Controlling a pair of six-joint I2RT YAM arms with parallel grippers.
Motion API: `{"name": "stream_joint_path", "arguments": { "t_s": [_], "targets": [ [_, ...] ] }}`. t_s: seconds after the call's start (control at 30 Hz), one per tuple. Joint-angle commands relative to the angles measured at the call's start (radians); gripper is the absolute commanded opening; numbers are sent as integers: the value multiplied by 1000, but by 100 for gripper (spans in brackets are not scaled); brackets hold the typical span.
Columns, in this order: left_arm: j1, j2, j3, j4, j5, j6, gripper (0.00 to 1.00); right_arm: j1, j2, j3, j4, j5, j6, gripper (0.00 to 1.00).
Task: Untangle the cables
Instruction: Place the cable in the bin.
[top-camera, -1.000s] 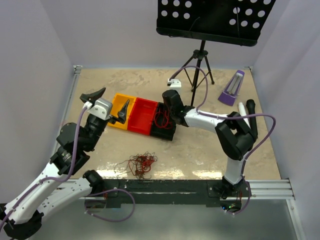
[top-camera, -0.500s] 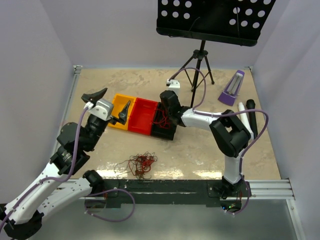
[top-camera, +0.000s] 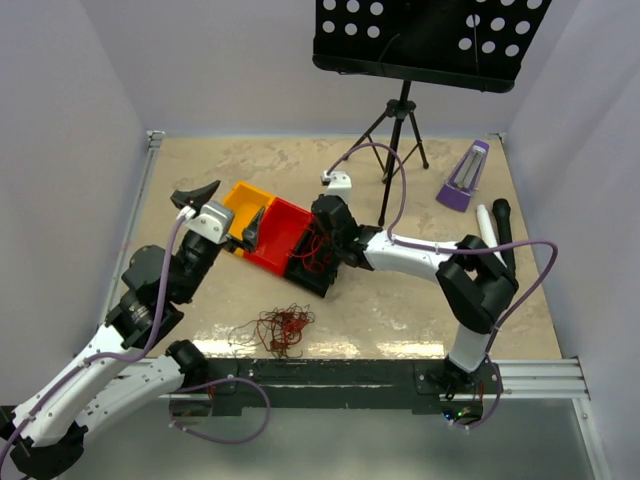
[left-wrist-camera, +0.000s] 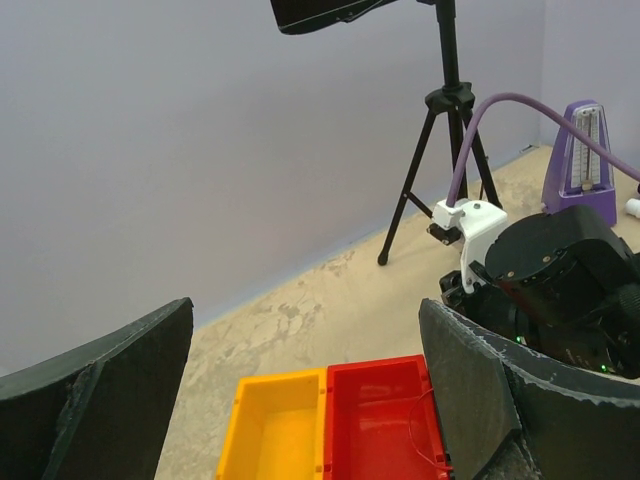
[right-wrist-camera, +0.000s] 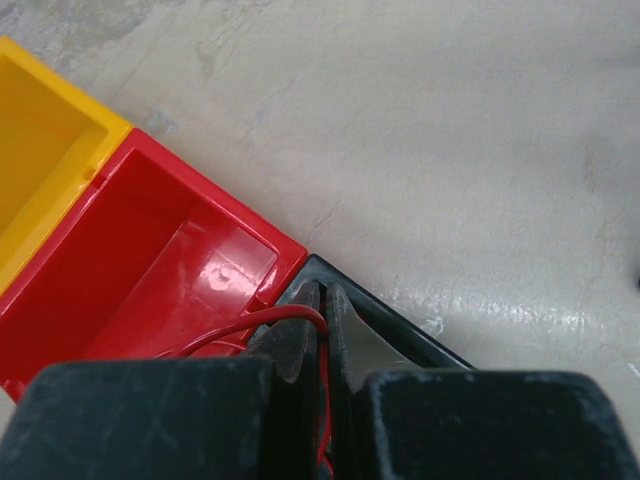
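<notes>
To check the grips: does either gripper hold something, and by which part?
The right gripper pinches a red cable by a loop between its fingertips; the left gripper holds nothing.

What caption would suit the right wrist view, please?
Right pincer shut on a red cable at the corner of the black bin, beside the red bin.

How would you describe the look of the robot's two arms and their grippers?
The left arm and right arm have white links with black joints; a lilac hose runs along each. The left gripper and right gripper have dark, wedge-shaped fingers.
</notes>
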Motion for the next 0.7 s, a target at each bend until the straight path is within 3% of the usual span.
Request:
{"name": "stream_joint_path", "arguments": {
  "t_s": [0.0,0.3,0.5,0.67],
  "targets": [
    [10,-14,1,17,10,-4,100,18,-57,-7,-42,33,27,0],
    [10,-23,0,21,20,-9,100,47,6,-67,-71,-67,128,0],
    [10,-28,4,15,16,-6,100,17,161,37,-157,-77,114,0],
    [11,-33,11,2,10,-6,100,-43,183,62,-223,-53,56,0]
  ]
}}
